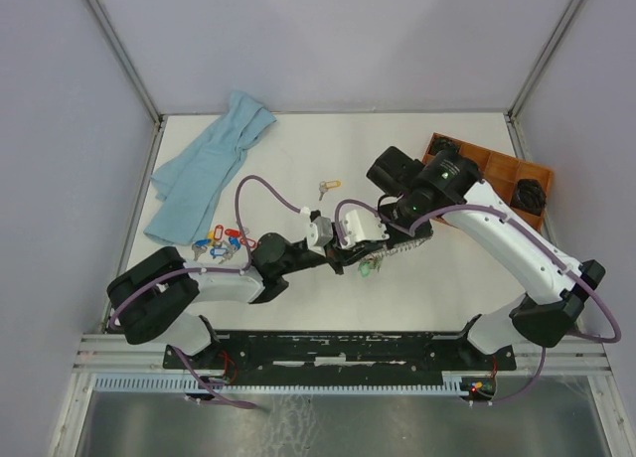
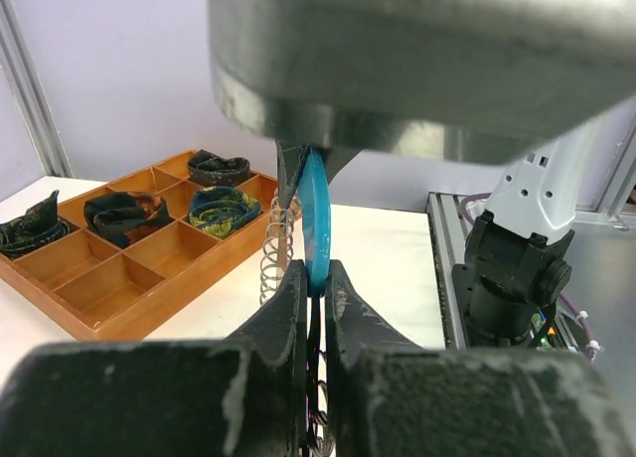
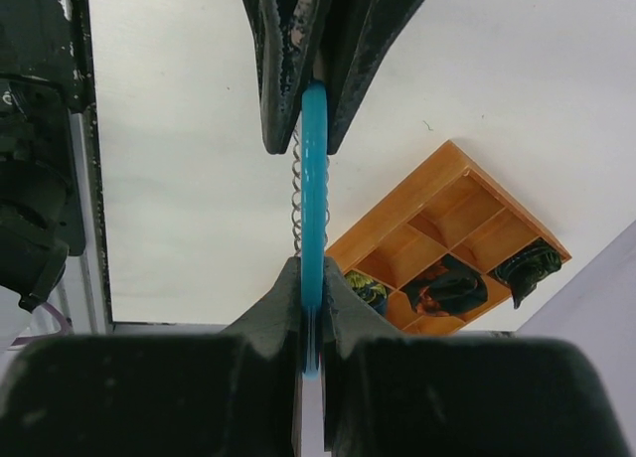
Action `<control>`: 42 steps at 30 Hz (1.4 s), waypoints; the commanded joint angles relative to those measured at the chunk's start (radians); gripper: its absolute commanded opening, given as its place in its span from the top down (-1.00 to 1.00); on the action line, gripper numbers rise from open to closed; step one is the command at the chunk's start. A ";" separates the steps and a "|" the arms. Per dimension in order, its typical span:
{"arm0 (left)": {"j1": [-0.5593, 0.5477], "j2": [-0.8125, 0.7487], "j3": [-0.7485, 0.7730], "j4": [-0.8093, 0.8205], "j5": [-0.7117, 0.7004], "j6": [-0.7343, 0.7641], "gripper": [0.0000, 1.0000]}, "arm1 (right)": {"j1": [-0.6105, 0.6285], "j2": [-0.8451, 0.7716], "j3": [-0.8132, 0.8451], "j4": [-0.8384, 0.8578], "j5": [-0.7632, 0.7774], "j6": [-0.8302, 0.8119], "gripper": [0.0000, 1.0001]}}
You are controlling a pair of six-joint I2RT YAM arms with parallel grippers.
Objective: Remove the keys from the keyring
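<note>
Left wrist view: left end effector point(image 2: 316, 283) and right end effector point(image 3: 310, 283) are both clamping the keyring point(image 2: 318, 214); a wooden tray is lying at nine o'clock; keys are hanging strung, awaiting removal.

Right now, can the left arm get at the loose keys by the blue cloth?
Probably not yet. The left gripper is shut on the keyring at its blue stretch, which the right gripper also clamps. Nothing covers the loose keys; after letting go it likely could.
</note>
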 commanded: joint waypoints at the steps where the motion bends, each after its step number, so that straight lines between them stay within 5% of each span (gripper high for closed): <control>1: 0.001 -0.023 -0.009 0.121 -0.025 -0.034 0.95 | -0.052 -0.063 0.030 -0.113 -0.130 -0.013 0.77; 12: 0.010 -0.075 -0.084 0.257 -0.057 -0.128 0.95 | -0.284 -0.146 -0.101 0.037 -0.558 -0.050 0.16; 19: 0.016 -0.102 -0.110 0.302 -0.050 -0.171 0.95 | -0.347 -0.156 -0.168 0.129 -0.833 -0.014 0.05; 27: 0.024 -0.115 -0.117 0.352 -0.067 -0.233 0.94 | -0.434 -0.191 -0.209 0.187 -1.038 0.034 0.23; 35: 0.030 -0.103 -0.090 0.355 -0.087 -0.283 0.95 | -0.436 -0.245 -0.320 0.335 -1.059 0.131 0.39; 39: 0.030 -0.097 -0.077 0.355 -0.087 -0.302 0.95 | -0.437 -0.251 -0.332 0.369 -1.047 0.150 0.96; 42: 0.036 -0.106 -0.080 0.357 -0.083 -0.314 0.94 | -0.441 -0.241 -0.310 0.362 -1.016 0.153 0.99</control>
